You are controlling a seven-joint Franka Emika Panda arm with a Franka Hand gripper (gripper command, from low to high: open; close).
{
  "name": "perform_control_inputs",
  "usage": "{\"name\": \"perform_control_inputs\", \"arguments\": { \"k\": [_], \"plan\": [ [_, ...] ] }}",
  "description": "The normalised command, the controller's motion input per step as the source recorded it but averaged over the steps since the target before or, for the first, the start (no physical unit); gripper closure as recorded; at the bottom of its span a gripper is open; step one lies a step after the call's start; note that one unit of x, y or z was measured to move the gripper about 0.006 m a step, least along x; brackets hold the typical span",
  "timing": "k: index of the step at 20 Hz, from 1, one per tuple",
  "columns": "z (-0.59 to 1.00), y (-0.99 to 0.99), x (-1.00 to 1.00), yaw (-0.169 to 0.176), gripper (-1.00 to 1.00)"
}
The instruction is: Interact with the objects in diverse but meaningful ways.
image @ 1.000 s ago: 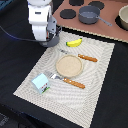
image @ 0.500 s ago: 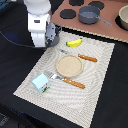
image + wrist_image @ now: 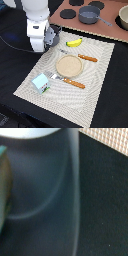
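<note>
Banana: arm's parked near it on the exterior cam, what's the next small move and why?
Probably closing the fingers on the grey pot's wall, as the gripper is already lowered there. The banana lies free on the placemat, just beside the arm and nearer than the carton. The wrist view is a blur, so jaw state is unknown; confirm whether they are open first.

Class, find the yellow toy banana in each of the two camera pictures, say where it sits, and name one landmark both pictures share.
Exterior view: the yellow toy banana lies at the far edge of the striped beige placemat, beyond the round tan plate.
Wrist view: the banana is not in it; a blurred grey shape fills most of the picture.
Shared landmark: the placemat, seen as a woven corner in the wrist view.
</note>
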Motion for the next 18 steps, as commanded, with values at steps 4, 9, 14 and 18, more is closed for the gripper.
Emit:
{"name": "perform_control_inputs", "arguments": {
  "k": [4,9,14,18],
  "plan": [
    [-0.02,0.00,0.27,-0.003,1.00],
    [0.09,0.00,0.26,-0.026,1.00],
    [0.07,0.00,0.13,-0.020,1.00],
    [0.23,0.00,0.03,-0.010,1.00]
  ]
}}
